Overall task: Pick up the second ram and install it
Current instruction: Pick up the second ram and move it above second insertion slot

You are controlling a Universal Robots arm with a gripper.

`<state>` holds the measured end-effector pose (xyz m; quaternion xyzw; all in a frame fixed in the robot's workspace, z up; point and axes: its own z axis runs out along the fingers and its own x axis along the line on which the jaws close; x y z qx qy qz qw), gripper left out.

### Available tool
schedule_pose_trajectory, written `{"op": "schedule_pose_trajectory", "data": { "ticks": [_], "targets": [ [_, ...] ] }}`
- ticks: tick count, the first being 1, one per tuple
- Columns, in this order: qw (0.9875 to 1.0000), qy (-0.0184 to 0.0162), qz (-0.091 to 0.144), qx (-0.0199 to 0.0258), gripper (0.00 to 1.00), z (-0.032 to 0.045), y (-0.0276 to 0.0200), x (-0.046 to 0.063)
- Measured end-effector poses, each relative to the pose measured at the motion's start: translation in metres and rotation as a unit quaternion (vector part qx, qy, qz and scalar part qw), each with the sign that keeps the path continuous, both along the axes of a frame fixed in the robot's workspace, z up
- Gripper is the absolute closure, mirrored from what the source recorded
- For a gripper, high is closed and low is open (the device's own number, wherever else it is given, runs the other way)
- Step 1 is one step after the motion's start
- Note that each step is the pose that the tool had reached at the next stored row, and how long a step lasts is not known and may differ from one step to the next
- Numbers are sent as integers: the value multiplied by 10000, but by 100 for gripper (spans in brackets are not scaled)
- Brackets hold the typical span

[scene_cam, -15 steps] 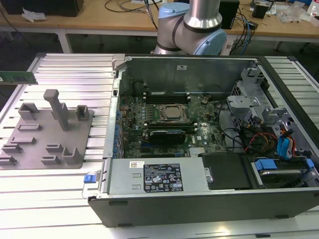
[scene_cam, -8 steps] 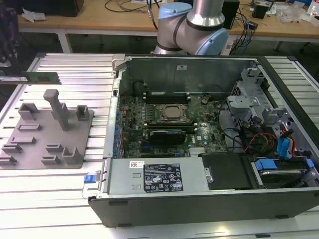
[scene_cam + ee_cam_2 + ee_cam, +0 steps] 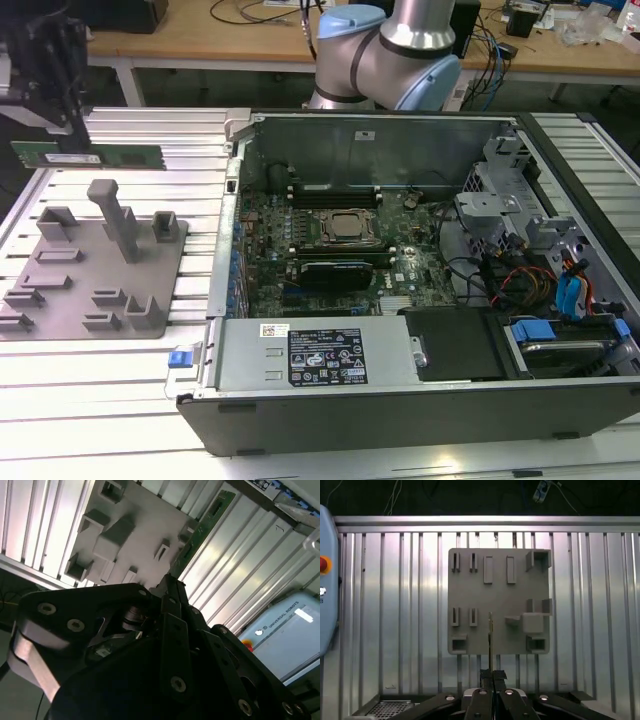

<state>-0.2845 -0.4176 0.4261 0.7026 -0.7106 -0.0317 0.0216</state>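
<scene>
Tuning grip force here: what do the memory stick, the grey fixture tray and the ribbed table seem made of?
The second ram: green circuit-board laminate, probably fibreglass, matte, with dark chips. The fixture tray: uniform matte grey with moulded-looking posts, likely plastic. The table: bright ribbed slats with a sheen, likely aluminium.

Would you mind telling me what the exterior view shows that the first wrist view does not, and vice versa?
Exterior view: the open computer case with its processor socket. First wrist view: a red button on a pale blue panel. Both: the gripper shut on the second ram, near the grey fixture tray.
</scene>
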Motion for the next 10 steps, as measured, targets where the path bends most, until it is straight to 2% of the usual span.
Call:
{"op": "schedule_pose_trajectory", "data": {
  "ticks": [1, 6, 10],
  "targets": [
    [10000, 7, 0, -1, 91, 0, 0, 98],
    [10000, 22, 0, 0, 91, -9, 0, 431],
    [10000, 27, 1, -1, 91, -13, 0, 568]
  ]
}}
